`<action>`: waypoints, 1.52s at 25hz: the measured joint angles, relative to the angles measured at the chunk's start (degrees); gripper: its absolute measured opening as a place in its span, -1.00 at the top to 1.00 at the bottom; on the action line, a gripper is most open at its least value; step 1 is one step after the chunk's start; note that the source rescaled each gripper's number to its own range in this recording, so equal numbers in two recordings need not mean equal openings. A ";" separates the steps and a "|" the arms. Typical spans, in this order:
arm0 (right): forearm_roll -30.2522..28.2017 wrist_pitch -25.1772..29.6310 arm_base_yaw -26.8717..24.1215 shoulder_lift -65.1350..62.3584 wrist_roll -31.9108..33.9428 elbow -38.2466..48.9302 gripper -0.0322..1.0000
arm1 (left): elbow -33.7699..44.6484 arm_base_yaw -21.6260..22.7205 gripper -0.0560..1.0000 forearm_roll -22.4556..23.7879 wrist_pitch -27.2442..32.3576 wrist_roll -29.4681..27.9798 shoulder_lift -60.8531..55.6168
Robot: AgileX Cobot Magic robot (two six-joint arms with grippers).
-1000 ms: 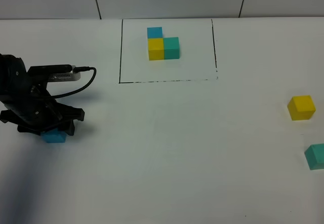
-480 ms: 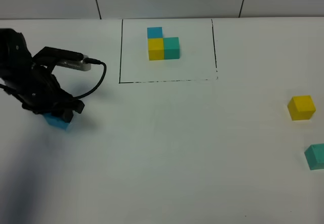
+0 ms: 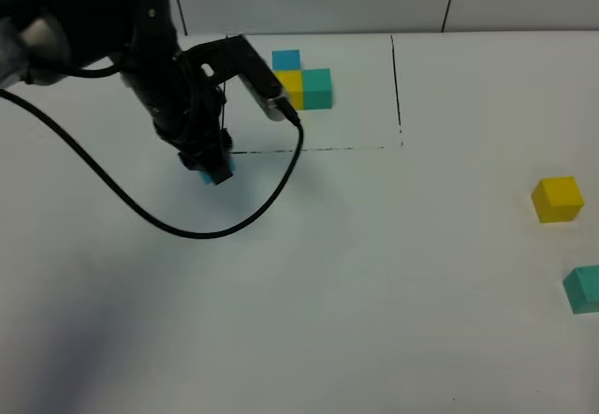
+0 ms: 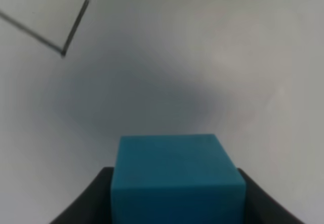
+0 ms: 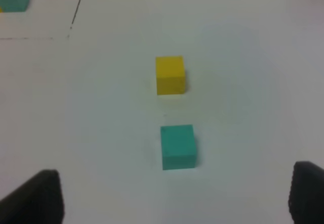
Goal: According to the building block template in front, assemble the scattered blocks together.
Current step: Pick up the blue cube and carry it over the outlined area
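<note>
Teal cube (image 3: 584, 289) sits nearest, far right on the white table (image 3: 374, 283), loose. Yellow cube (image 3: 558, 199) is just behind it, near but not touching. Both are untouched, waiting their turn.

Right claw (image 5: 172, 203) hangs above them looking down, fingers wide apart with nothing between them. It is likely placed there ready for one of the pair.

Further back on the left side, left claw (image 3: 213, 163) is clamped tight on the blue cube (image 4: 177, 178). Its fingers lie flat on two opposite sides, so the cube rides square and level. The cube looks lifted clear of the table, with a soft shadow under it. Black cable (image 3: 187, 231) loops off the arm toward the near side. Claw and cube are just outside the near-left corner of the black outline (image 3: 400, 96), probably heading for open table for the build.

Farthest back, inside the outline, is the template (image 3: 301, 84): blue at the rear, yellow in front of it, teal touching the yellow's right side, an L-shape. Blue probably goes down first as the anchor for the other two. Nothing is assembled yet, and the blue cube is well apart from the other two.
</note>
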 joint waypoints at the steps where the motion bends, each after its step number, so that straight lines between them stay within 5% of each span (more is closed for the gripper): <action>1: 0.00 0.00 0.00 0.00 0.00 0.00 -0.60 | -2.87 -0.97 0.89 0.00 1.33 0.44 1.61; 9: 0.00 0.00 0.00 0.00 0.11 0.00 -0.57 | -21.39 -6.24 0.89 2.51 10.04 3.27 13.45; 15: 0.00 0.00 0.00 0.00 0.18 0.00 -0.57 | -28.13 -8.96 0.89 5.44 13.22 6.44 19.68; 23: 0.00 0.00 0.00 0.06 0.23 0.00 -0.57 | -30.00 -9.51 0.89 3.03 11.65 14.05 23.44; 38: 0.00 0.00 0.00 1.18 0.23 0.00 -0.55 | -30.06 -9.55 0.89 -0.29 6.42 15.39 25.73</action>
